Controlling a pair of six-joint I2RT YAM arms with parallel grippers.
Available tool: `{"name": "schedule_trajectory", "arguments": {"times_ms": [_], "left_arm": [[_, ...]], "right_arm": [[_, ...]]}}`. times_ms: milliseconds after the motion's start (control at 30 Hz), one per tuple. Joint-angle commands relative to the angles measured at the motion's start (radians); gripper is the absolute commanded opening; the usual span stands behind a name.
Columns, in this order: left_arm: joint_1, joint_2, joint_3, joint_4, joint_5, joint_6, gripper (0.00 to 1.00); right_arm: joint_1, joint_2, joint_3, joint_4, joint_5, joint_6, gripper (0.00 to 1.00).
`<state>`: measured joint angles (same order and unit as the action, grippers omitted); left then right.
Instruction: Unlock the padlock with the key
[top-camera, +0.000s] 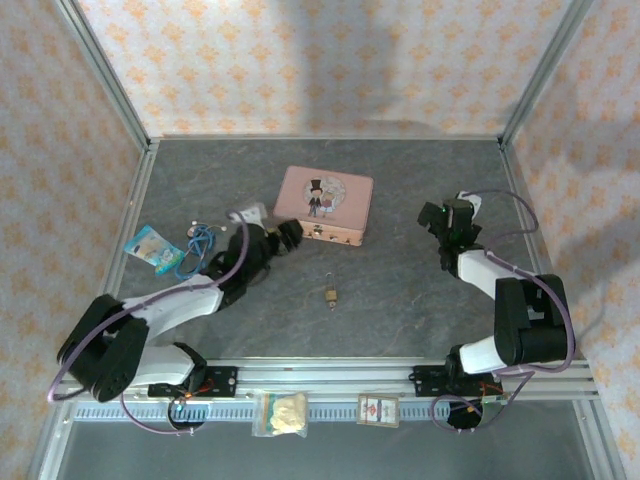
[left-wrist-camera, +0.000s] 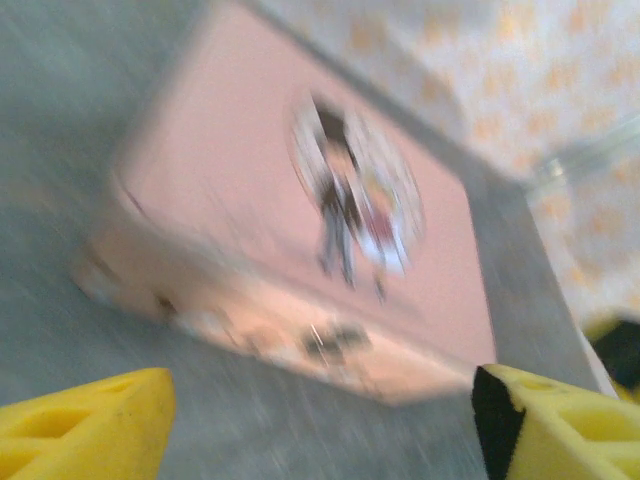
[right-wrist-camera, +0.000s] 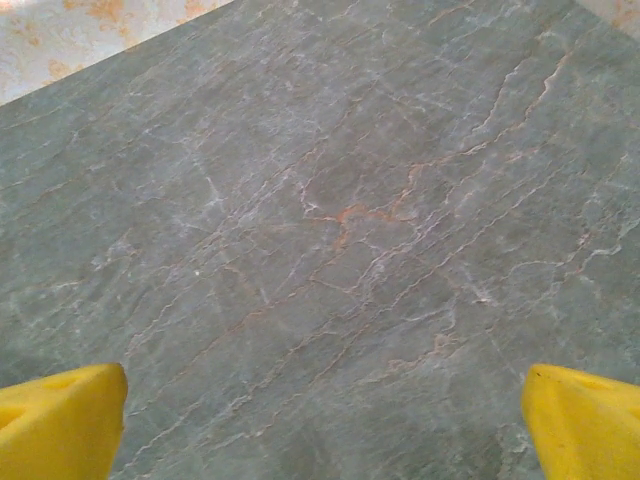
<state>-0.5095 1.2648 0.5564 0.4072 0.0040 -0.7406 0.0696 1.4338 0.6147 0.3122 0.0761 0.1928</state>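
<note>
A: Padlock (top-camera: 330, 295), position?
B: Lying flat on the bench (top-camera: 400, 310), on open ground on the near side of the pink tin (top-camera: 324, 200) and apart from it. It is between the two arms, closer to the left one.
A: Axis?
B: Near-to-far, as best I can judge. The brass body is toward the arm bases and the thin shackle points at the tin. It is small in the overhead view, so take that loosely.
A: Which arm is closer?
B: The left. The left pincer (top-camera: 289, 236) sits just beside the tin's near-left corner, and the padlock lies toward the bases and to its right. Its fingers (left-wrist-camera: 90, 425) are spread wide with nothing between them: released. Its wrist view is blurred and aimed at the tin's lid and clasp.
A: Right side?
B: The right pincer (top-camera: 446, 222) is well apart from the padlock, off the tin's right edge. It is also released, fingers (right-wrist-camera: 60, 420) wide over bare bench.
A: Key?
B: Can't place it. A blue cord loop (top-camera: 200, 240) lies left of the left arm by a small packet (top-camera: 153, 248). It is too small to tell what it carries.
A: Surface, room?
B: Grey veined top, flat and probably slick, so a light lock may skid if nudged. Papered walls (top-camera: 300, 60) with an orange motif, and metal frame rails at the edges.
</note>
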Motion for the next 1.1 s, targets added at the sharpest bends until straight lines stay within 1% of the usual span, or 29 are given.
{"name": "schedule_trajectory", "arguments": {"times_ms": [0,33,133,200,267,300,333,400,467,500,567,633,667,700,733,767,867,900,933,1000,1033,1067], "left_arm": [[0.116,-0.075,0.030,-0.112,-0.180,0.197,0.86],[0.146,-0.095,0.030,-0.109,-0.227,0.249,0.90],[0.223,-0.127,0.015,-0.072,-0.370,0.384,0.94],[0.269,-0.130,0.000,-0.042,-0.438,0.434,0.95],[0.305,-0.128,-0.030,-0.010,-0.507,0.434,0.95],[0.322,-0.129,-0.055,0.018,-0.525,0.430,0.95],[0.329,-0.136,-0.085,0.050,-0.539,0.440,0.95],[0.330,-0.153,-0.139,0.110,-0.580,0.476,0.95],[0.331,-0.156,-0.185,0.180,-0.646,0.514,0.95],[0.334,-0.152,-0.207,0.226,-0.684,0.534,0.95],[0.350,-0.134,-0.242,0.312,-0.718,0.561,0.95],[0.360,-0.099,-0.282,0.430,-0.719,0.587,0.95],[0.365,-0.075,-0.301,0.487,-0.714,0.598,0.95],[0.366,-0.053,-0.312,0.536,-0.707,0.608,0.95],[0.365,-0.021,-0.323,0.588,-0.694,0.621,0.95],[0.367,0.011,-0.329,0.631,-0.680,0.632,0.95],[0.367,0.114,-0.334,0.759,-0.639,0.674,0.96],[0.365,0.133,-0.325,0.774,-0.633,0.698,0.96],[0.367,0.144,-0.316,0.772,-0.600,0.700,0.96],[0.379,0.188,-0.316,0.831,-0.552,0.724,0.97],[0.385,0.215,-0.310,0.826,-0.516,0.710,0.97],[0.392,0.246,-0.313,0.888,-0.468,0.739,0.98]], "right_arm": [[-0.004,0.007,-0.041,0.162,0.030,-0.077,1.00],[-0.003,0.007,-0.062,0.208,0.027,-0.086,1.00],[-0.004,0.007,-0.133,0.363,0.011,-0.124,1.00],[-0.004,0.011,-0.176,0.454,0.007,-0.153,1.00],[-0.004,0.021,-0.208,0.521,0.048,-0.162,1.00],[-0.004,0.024,-0.231,0.570,0.066,-0.168,1.00],[-0.004,0.012,-0.235,0.573,0.064,-0.182,1.00],[-0.004,0.001,-0.282,0.672,0.073,-0.200,1.00],[-0.005,0.033,-0.334,0.799,0.093,-0.196,1.00],[-0.007,0.073,-0.356,0.889,0.096,-0.197,1.00],[-0.009,0.071,-0.383,0.911,0.076,-0.195,1.00],[-0.010,0.097,-0.411,0.995,0.078,-0.202,1.00],[-0.010,0.082,-0.400,0.938,0.087,-0.193,1.00],[-0.010,0.080,-0.394,0.935,0.088,-0.193,1.00],[-0.010,0.091,-0.403,0.969,0.088,-0.197,1.00],[-0.009,0.084,-0.399,0.943,0.087,-0.195,1.00],[-0.010,0.084,-0.398,0.942,0.087,-0.195,1.00],[-0.010,0.083,-0.397,0.945,0.088,-0.195,1.00],[-0.010,0.086,-0.401,0.954,0.089,-0.197,1.00],[-0.011,0.084,-0.400,0.951,0.088,-0.196,1.00],[-0.010,0.083,-0.402,0.951,0.087,-0.197,1.00],[-0.010,0.083,-0.400,0.948,0.088,-0.196,1.00]]}}
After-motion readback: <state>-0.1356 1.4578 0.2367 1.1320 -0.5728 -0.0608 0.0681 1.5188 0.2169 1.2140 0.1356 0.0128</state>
